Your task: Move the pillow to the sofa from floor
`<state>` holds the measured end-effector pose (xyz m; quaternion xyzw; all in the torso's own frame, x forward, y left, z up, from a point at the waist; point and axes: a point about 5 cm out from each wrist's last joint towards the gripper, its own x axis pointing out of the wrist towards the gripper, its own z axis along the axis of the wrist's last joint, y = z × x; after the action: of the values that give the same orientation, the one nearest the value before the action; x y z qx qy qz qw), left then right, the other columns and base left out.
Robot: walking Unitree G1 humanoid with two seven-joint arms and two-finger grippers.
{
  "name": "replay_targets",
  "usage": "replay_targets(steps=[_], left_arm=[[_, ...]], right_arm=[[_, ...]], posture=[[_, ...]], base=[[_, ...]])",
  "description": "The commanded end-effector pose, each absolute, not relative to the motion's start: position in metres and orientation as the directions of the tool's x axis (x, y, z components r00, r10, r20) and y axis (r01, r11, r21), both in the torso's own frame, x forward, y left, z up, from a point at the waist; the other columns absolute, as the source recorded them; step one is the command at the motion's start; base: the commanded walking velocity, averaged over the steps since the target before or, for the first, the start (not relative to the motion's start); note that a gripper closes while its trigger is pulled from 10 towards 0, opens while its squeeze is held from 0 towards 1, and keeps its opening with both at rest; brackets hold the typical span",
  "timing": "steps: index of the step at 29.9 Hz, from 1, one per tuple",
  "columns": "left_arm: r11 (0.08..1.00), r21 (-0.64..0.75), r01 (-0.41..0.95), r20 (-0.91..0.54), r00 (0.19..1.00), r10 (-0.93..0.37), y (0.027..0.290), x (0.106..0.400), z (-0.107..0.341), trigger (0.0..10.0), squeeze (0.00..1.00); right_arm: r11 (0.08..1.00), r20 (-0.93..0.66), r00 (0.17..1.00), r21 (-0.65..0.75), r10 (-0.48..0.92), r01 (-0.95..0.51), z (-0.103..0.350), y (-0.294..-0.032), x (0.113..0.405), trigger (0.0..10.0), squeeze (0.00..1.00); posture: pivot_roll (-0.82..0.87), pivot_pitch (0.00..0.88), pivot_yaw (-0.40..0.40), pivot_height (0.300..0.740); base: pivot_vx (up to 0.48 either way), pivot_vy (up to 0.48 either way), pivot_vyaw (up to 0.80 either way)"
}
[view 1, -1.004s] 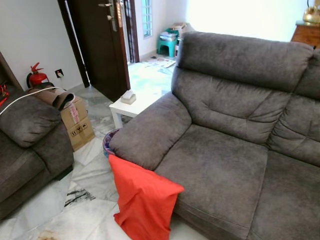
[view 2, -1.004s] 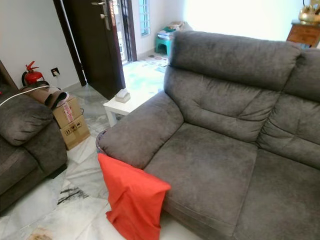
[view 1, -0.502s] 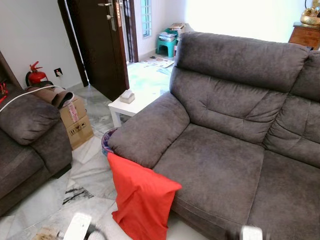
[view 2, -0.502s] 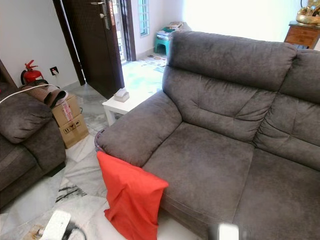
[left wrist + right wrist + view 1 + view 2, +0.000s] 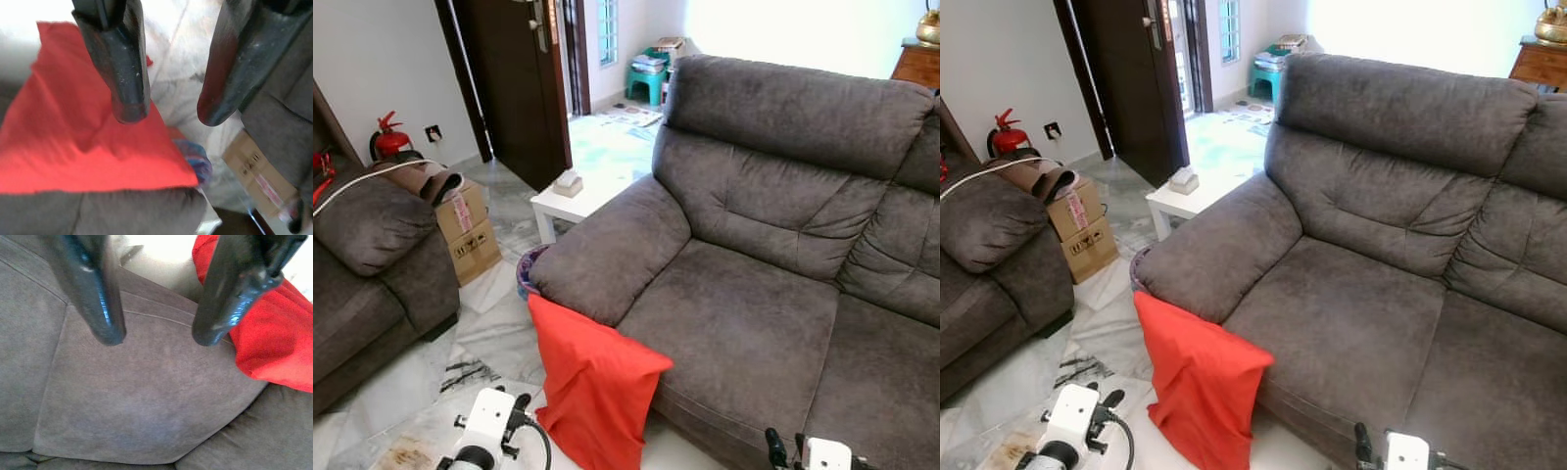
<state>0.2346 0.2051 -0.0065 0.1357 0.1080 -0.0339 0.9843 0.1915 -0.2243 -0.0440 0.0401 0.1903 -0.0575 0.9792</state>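
Note:
A red pillow (image 5: 597, 392) stands on the marble floor, leaning against the front of the grey sofa (image 5: 754, 323) just below its armrest. My left arm's wrist (image 5: 487, 423) has come up at the lower left, close beside the pillow. In the left wrist view the left gripper (image 5: 171, 110) is open, with the red pillow (image 5: 73, 147) just beyond its fingers. My right arm's wrist (image 5: 822, 455) is low at the sofa's front edge. The right gripper (image 5: 159, 335) is open over the sofa seat (image 5: 137, 401), and the pillow (image 5: 274, 333) lies off to one side.
A white side table (image 5: 570, 201) with a tissue box (image 5: 568, 183) stands beyond the armrest. A colourful basket (image 5: 524, 274) sits behind the pillow. On the left are a second grey sofa (image 5: 372, 255), a cardboard box (image 5: 468, 235), a fire extinguisher (image 5: 389, 142) and a dark door (image 5: 514, 78).
Both arms have risen into the bottom of the eye views, left beside the pillow, right at the sofa's front. The camera shifted slightly; the pillow stayed put.

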Motion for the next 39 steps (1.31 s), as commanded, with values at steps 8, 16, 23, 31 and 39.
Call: replay_targets(steps=[8,16,23,31,39], left_arm=[[0.962,0.259,0.085,-0.206,0.978,-0.031,0.206,0.238,-0.001,10.0,0.00],[0.965,0.247,0.091,-0.207,0.977,-0.040,0.202,0.237,-0.001,10.0,0.00],[0.964,0.245,0.100,-0.214,0.976,-0.047,0.201,0.236,-0.001,10.0,0.00],[0.964,0.243,0.111,-0.220,0.974,-0.056,0.198,0.237,-0.002,10.0,0.00],[0.965,0.235,0.114,-0.228,0.972,-0.059,0.197,0.238,-0.003,10.0,0.00]], right_arm=[[0.992,-0.363,0.927,0.041,-0.094,0.116,-0.039,-0.224,0.202,10.0,0.00],[0.992,-0.371,0.924,0.049,-0.091,0.117,-0.040,-0.224,0.202,10.0,0.00],[0.992,-0.373,0.924,0.063,-0.082,0.114,-0.040,-0.221,0.203,10.0,1.00],[0.992,-0.389,0.917,0.042,-0.094,0.120,-0.042,-0.223,0.202,10.0,0.00],[0.992,-0.395,0.915,0.051,-0.085,0.114,-0.042,-0.220,0.205,10.0,0.00]], posture=[[-0.07,0.020,0.041,0.740],[-0.07,0.007,0.040,0.740],[-0.08,0.003,0.041,0.740],[-0.08,0.000,0.038,0.740],[-0.07,0.000,0.036,0.740]], base=[[0.000,0.000,0.00],[0.000,0.000,0.00],[0.000,0.000,0.00],[0.000,0.000,0.00],[0.000,0.000,0.00]])
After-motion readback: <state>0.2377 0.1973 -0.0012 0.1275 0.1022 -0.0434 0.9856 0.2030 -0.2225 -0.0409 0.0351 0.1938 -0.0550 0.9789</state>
